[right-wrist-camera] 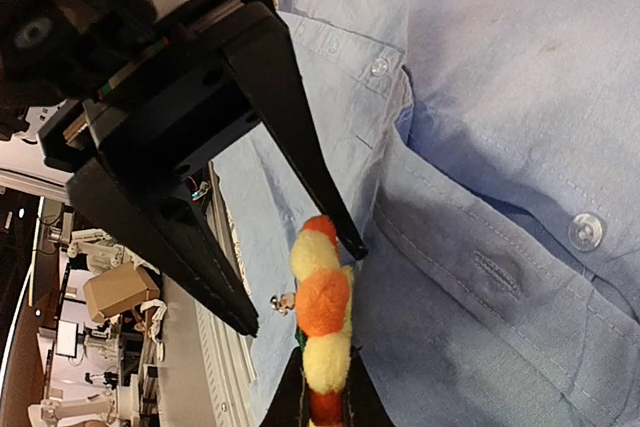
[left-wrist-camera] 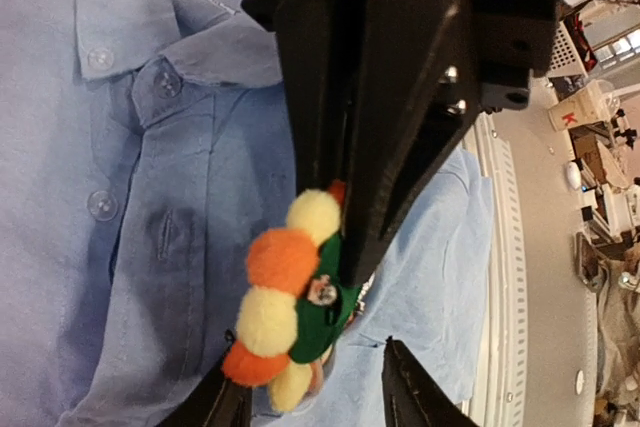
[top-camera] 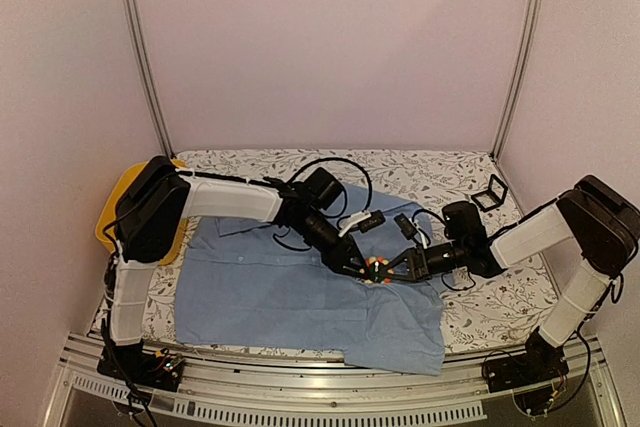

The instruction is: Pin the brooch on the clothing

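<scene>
My right gripper (right-wrist-camera: 322, 402) is closed on the brooch (right-wrist-camera: 320, 307). In the right wrist view its two fingers stand close together at the bottom edge and pinch the lower end of the row of petals between them. My left gripper (left-wrist-camera: 312, 392) is partly open and grips nothing. In the left wrist view its two fingers (left-wrist-camera: 412, 395) stand well apart at the bottom edge, with the lower petals of the brooch between them, nearer the finger at the lower left of that view. Whether that finger touches a petal I cannot tell. In the right wrist view the tip of one left finger lies just beside the upper end of the brooch, and the other finger is well clear of it. The brooch is seen edge-on in both wrist views. Its row of yellow and orange petals runs in line with my right fingers, extending out from their tips. In the left wrist view the petal face is turned toward the buttons (left-wrist-camera: 100, 205) of the shirt (top-camera: 270, 297). The green back, with a small metal fitting on it, is turned toward my right gripper's finger. The brooch is over the front of the shirt, near its row of buttons, around the middle of the table (top-camera: 500, 297), between the two grippers. Whether it rests on the fabric I cannot tell.
</scene>
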Controlling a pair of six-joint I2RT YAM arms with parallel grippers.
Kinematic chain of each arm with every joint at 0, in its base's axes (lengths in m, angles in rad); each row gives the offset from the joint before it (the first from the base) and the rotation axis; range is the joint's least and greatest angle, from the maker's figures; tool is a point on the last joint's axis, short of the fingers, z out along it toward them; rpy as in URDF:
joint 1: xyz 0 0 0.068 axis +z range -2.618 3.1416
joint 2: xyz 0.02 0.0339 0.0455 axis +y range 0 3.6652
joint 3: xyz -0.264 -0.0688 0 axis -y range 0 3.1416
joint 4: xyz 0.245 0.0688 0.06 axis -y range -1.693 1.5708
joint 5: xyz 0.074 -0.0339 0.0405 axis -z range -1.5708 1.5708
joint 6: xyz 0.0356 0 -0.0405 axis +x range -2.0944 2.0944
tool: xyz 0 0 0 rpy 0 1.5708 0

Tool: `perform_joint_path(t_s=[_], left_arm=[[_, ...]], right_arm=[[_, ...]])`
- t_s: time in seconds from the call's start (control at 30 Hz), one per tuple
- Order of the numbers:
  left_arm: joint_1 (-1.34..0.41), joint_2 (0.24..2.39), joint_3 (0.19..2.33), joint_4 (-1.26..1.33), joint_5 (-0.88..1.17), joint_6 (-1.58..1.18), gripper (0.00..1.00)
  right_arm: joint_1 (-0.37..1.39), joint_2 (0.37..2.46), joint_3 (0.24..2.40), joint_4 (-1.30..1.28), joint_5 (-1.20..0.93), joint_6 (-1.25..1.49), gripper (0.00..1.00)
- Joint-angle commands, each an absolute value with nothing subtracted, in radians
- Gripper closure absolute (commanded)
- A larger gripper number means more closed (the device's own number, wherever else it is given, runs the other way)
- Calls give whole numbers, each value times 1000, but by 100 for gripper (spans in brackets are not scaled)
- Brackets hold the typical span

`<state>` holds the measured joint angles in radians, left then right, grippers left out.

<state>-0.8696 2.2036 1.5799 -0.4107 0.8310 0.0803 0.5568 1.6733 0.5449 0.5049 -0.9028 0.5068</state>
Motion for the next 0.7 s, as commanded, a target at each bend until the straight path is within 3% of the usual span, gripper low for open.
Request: perform_joint_path(t_s=[0.0, 0.17, 0.37, 0.67], left_arm=[[-880, 2086, 1510, -311, 771, 143, 51], [-921, 2010, 1381, -232, 649, 300, 53], [-1000, 2009, 1310, -159, 519, 473, 69], [-1050, 2056, 1288, -106, 456, 559, 81]], right_arm=[[562, 1694, 562, 425, -947, 572, 100], [560, 1740, 607, 331, -935, 599, 100], [560, 1767, 639, 277, -914, 617, 100], [560, 1769, 653, 253, -891, 607, 100]])
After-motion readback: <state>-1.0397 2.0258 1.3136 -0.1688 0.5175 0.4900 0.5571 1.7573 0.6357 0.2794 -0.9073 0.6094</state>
